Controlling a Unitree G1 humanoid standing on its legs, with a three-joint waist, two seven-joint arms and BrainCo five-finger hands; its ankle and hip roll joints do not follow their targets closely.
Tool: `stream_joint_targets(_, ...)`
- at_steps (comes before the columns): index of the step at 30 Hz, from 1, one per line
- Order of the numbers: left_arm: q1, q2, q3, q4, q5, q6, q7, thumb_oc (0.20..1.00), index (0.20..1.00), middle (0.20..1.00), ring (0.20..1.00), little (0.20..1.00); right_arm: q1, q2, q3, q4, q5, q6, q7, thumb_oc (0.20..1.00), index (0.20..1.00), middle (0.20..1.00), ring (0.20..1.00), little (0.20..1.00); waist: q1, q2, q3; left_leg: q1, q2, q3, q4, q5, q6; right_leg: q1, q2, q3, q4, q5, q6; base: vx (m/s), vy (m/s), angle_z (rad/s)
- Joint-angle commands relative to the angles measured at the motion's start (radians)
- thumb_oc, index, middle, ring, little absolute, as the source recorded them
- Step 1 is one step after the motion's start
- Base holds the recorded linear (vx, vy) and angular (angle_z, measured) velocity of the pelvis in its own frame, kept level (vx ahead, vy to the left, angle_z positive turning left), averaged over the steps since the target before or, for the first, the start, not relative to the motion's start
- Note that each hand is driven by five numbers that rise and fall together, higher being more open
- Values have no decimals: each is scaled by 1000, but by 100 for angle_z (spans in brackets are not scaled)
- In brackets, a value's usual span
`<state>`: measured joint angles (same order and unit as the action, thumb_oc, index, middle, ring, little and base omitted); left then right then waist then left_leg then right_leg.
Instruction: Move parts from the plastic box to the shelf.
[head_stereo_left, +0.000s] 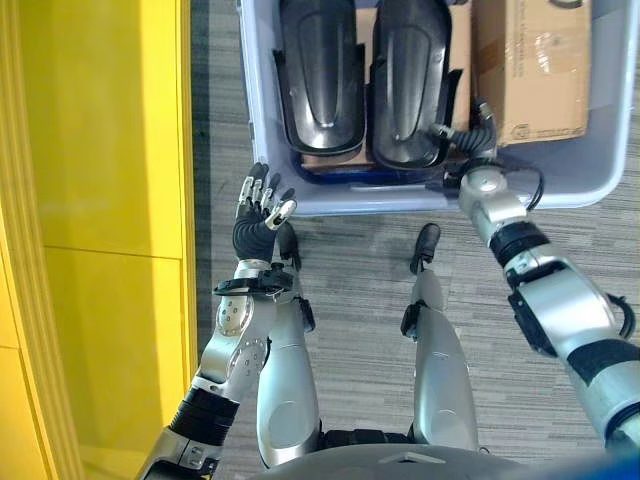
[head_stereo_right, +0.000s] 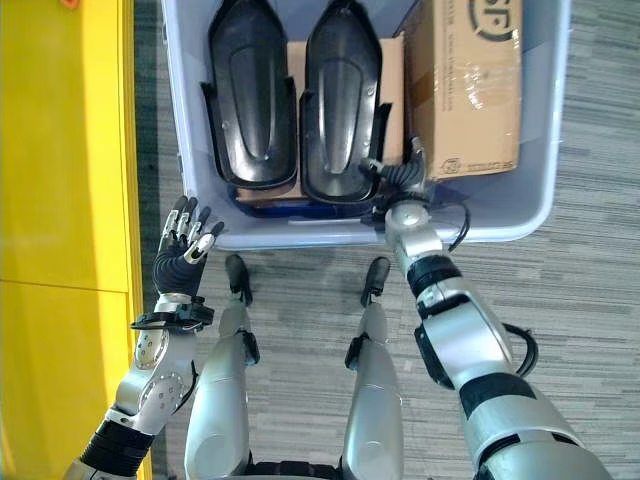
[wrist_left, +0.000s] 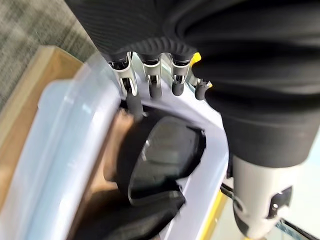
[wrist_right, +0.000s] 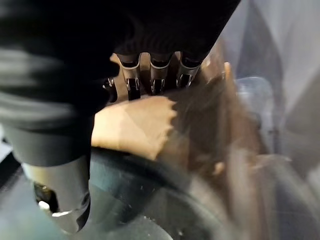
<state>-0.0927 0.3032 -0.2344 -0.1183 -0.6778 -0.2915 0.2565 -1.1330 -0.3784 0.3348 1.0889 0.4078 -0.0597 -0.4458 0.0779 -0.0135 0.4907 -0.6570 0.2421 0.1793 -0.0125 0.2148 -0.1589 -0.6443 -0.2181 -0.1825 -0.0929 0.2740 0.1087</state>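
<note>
Pale plastic box (head_stereo_right: 200, 150) sits on grey carpet directly ahead, beside a yellow shelf unit (head_stereo_left: 90, 200) on the robot's left. Inside the box: two black moulded parts side by side, the left black part (head_stereo_right: 250, 100) and the right black part (head_stereo_right: 342, 100), both lying lengthwise, with a brown cardboard carton (head_stereo_right: 465, 90) to their right. Flat cardboard shows beneath the parts. Left hand (head_stereo_left: 262, 215) is outside the box, raised just short of its near left corner, fingers straight and spread, holding nothing. Right hand (head_stereo_right: 398, 178) reaches over the box's near rim, down at the near end of the right black part, between it and the carton. Right wrist view is partly smeared, but the hand's fingers are spread, not gripping the part.
</note>
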Motion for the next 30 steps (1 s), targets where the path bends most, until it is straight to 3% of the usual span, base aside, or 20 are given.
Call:
stream_joint_targets(1,1,69,-54,-107,17,-39,30,1000,1000,1000,1000,1000,-77,-78,30,43,-49,4,-55,1000,1000,1000,1000,1000,30,19,29,-27,-13,-57,130,-137,10,82,-110,-37,125,-174,88,10,-1,13)
stream_joint_targets(2,0,69,-54,-107,17,-39,30,1000,1000,1000,1000,1000,-78,-78,30,44,-49,4,-55,1000,1000,1000,1000,1000,29,20,29,-30,-13,-59,133,-139,10,80,-110,-38,126,-175,88,14,2,11)
stream_joint_targets(3,-2,70,-54,-109,18,-39,34,1000,1000,1000,1000,1000,-81,-79,35,53,-59,9,-61,944,944,944,944,944,30,20,29,-37,-15,-61,144,-147,12,78,-110,-38,133,-179,88,9,7,9)
stream_joint_targets(4,-5,70,-57,-110,16,-39,35,1000,1000,1000,1000,1000,-85,-79,38,62,-68,13,-65,733,733,733,733,733,31,20,29,-41,-17,-66,150,-151,15,78,-110,-38,138,-182,86,13,10,9)
stream_joint_targets(5,-8,69,-59,-111,16,-38,40,1000,1000,1000,1000,1000,-85,-78,40,69,-73,17,-70,200,200,200,200,200,32,20,29,-48,-19,-70,159,-157,17,78,-111,-38,143,-186,86,17,16,7)
stream_joint_targets(18,-37,66,-58,-104,26,-41,56,1000,1000,1000,1000,1000,-62,-62,38,101,-119,40,-90,200,200,200,200,200,34,12,29,-31,-43,-80,183,-182,29,131,-121,-56,138,-192,89,6,14,6)
stream_joint_targets(30,-61,70,-56,-95,17,-40,50,1000,1000,1000,1000,1000,-68,-72,15,78,-111,40,-99,200,200,200,200,200,30,-4,29,65,-43,-77,147,-170,25,216,-129,-65,117,-185,92,-12,4,3)
